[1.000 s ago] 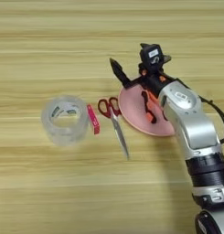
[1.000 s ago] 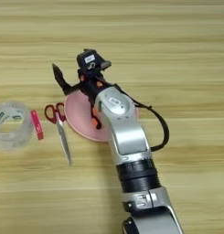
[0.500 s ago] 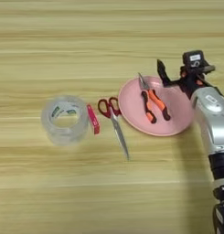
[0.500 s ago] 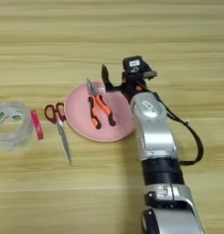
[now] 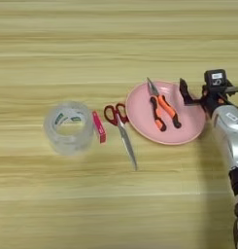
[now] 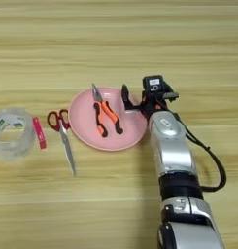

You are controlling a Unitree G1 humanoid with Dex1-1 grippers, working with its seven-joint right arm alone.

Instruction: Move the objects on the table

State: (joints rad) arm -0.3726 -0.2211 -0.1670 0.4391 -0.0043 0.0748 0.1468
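Five items: all lie on the light yellowish wooden worktop (image 5: 115, 44) in a rough row.
Tape: wide clear tape roll (image 5: 68, 127), flat on its side at the far left of the row.
Bar: small pink-red flat bar (image 5: 99, 127), just beside the roll on its right; whether they touch cannot be told.
Scissors: red-handled scissors (image 5: 120, 131), blades closed and pointing toward the near edge, lying between bar and plate.
Plate: pink oval plate (image 5: 140, 109), near the scissor handles, apparently touching them.
Pliers: orange-and-black pliers (image 5: 161, 109), lying inside the plate, metal nose toward the far side, handles toward the near right.
Hand: two-finger black hand (image 6: 135, 103) at the plate's right rim, on the silver forearm (image 6: 171, 151) that enters from the bottom edge.
Hand state: released; the fingers stand spread and nothing is between them.
Contact: none seen with pliers; the hand appears to sit over or just beside the rim.
Step in hand (judgement): pliers look delivered to the plate, so clearing the hand away seems current.
Method advised: lift clear of the rim before swinging sideways, so the plate is not dragged.
Risk (judgement): a low sweep leftward could knock the pliers or shift the plate into the scissors.
Remaining (judgement): tape, bar and scissors rest directly on the worktop, outside the plate.
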